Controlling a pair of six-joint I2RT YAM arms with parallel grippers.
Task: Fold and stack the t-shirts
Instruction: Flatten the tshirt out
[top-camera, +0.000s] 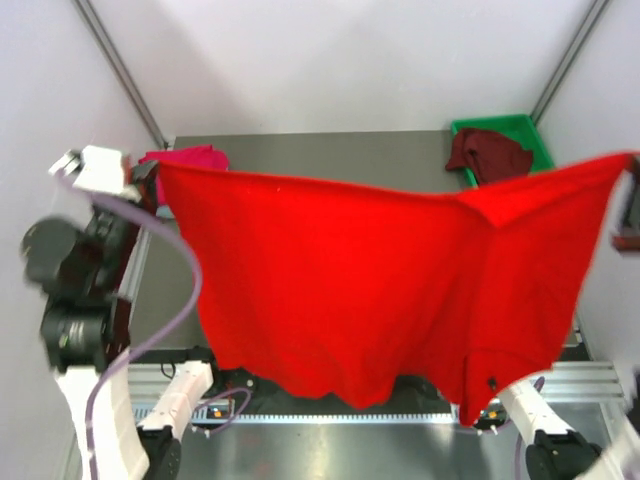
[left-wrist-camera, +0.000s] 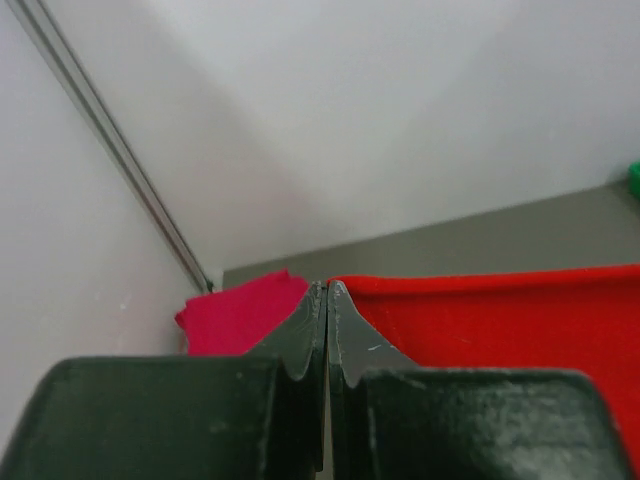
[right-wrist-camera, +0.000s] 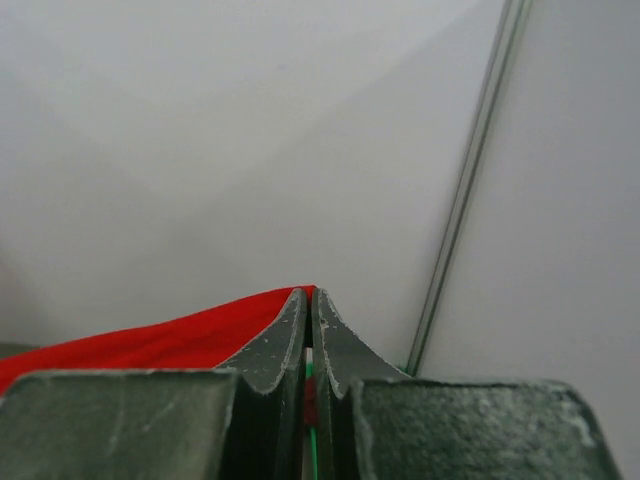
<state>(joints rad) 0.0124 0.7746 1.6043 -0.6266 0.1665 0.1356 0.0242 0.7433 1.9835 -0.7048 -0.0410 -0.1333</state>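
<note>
A bright red t-shirt (top-camera: 350, 270) hangs spread wide in the air above the table, stretched between both arms. My left gripper (top-camera: 152, 176) (left-wrist-camera: 327, 286) is shut on its left top corner, and the red cloth (left-wrist-camera: 500, 325) runs off to the right of the fingers. At the frame's right edge my right gripper (top-camera: 630, 168) (right-wrist-camera: 311, 293) is shut on the other top corner, with red cloth (right-wrist-camera: 150, 345) trailing to the left. A crimson-pink t-shirt (top-camera: 192, 157) (left-wrist-camera: 240, 315) lies at the table's back left. A dark maroon t-shirt (top-camera: 490, 155) lies crumpled in the green tray.
The green tray (top-camera: 528, 128) stands at the table's back right corner. White walls with metal frame posts (top-camera: 120, 70) close in the table on three sides. The hanging shirt hides most of the grey table (top-camera: 330, 150).
</note>
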